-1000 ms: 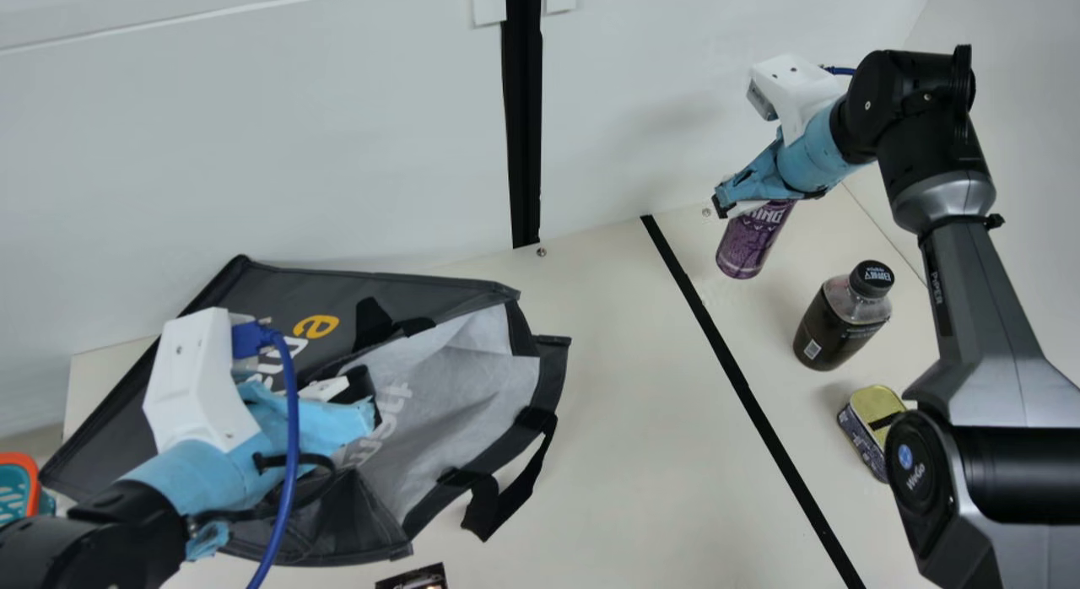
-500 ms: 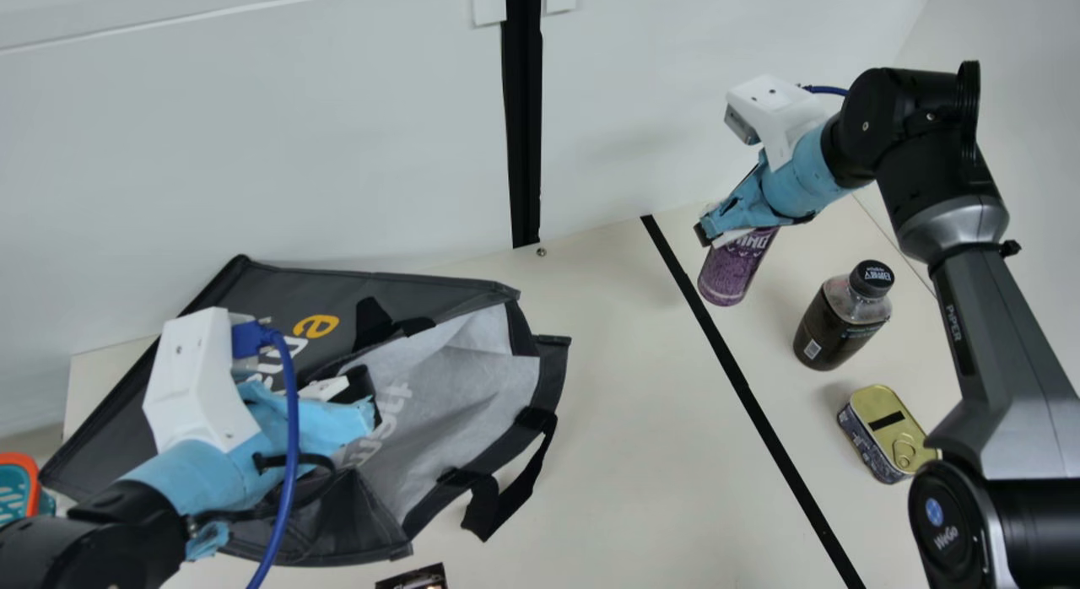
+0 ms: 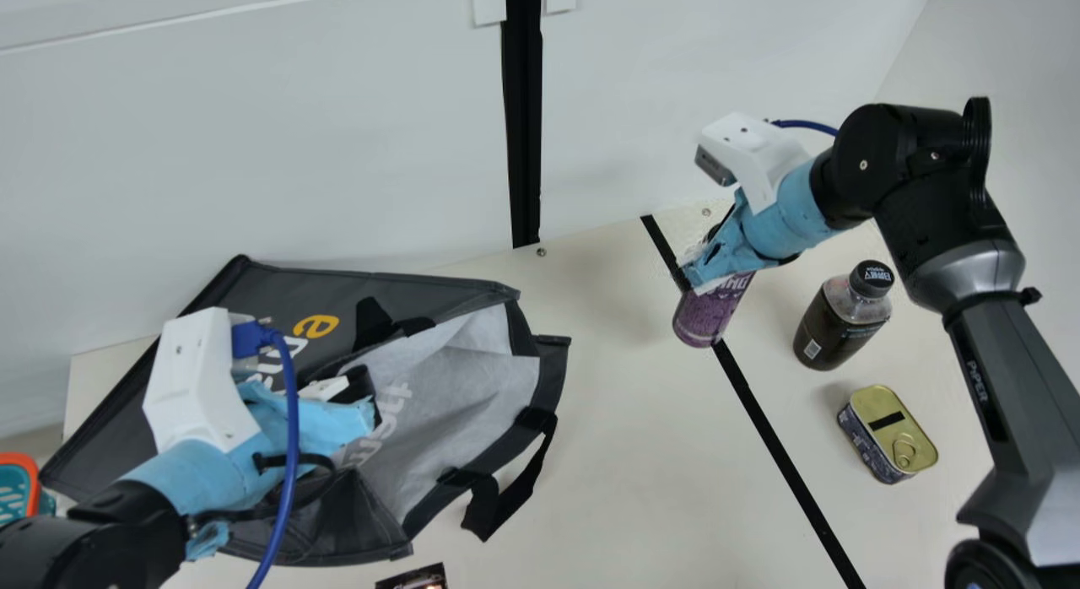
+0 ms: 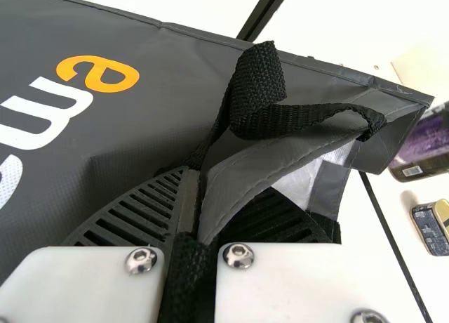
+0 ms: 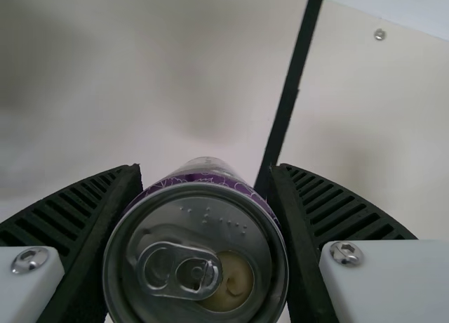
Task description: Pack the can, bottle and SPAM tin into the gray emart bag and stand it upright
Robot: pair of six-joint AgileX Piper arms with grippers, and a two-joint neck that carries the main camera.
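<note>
Can [image 3: 711,312] has swung down-left, now rt of centre in main view, over black line [image 3: 776,420], nearer gray emart bag [image 3: 439,292], lower left; prob. to go in 1st. R gripper [image 5: 205,170] clasps it, wrist angled down-left. L gripper [image 3: 367,399] pinches bag fabric. Bottle [image 3: 831,327] & SPAM tin [image 3: 886,433], far rt, await packing.

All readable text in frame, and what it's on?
"em", orange and white: gray fabric emart bag
"PiPER": gray right arm
Unreadable: purple cylindrical can, print partly covered; raised dots on lid
Too small: clear bottle with dark label; gold-topped rectangular tin
Too faint: bag's pale lining
</note>
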